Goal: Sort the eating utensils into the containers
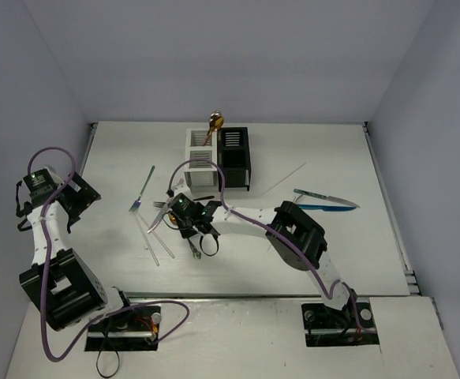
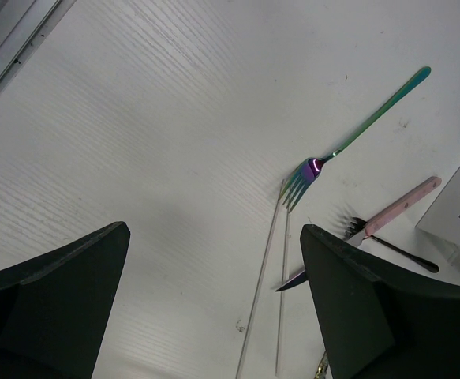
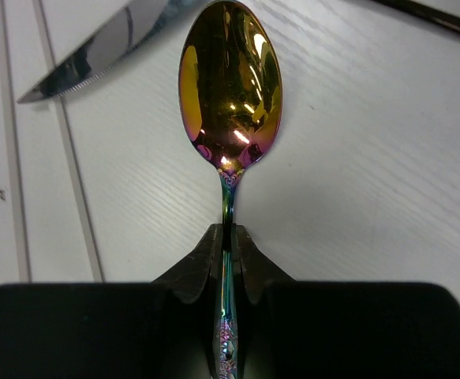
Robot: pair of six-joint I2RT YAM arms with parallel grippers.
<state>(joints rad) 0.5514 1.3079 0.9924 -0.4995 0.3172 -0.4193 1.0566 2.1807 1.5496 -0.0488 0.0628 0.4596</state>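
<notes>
– Now, where is the spoon [image 3: 230, 79]?
– Clamped by its handle in my right tool [image 3: 228, 246], close to the table [image 3: 372, 158]; left tool [image 2: 214, 276] apart. I'd lift clear, then lower it upright into the white caddy [image 1: 200, 158].

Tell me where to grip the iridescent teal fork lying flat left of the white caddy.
Take the iridescent teal fork at mid-handle from above, jaws across its width: it lies flat, the handle bare and straight, its tines beside the thin clear sticks.
</notes>
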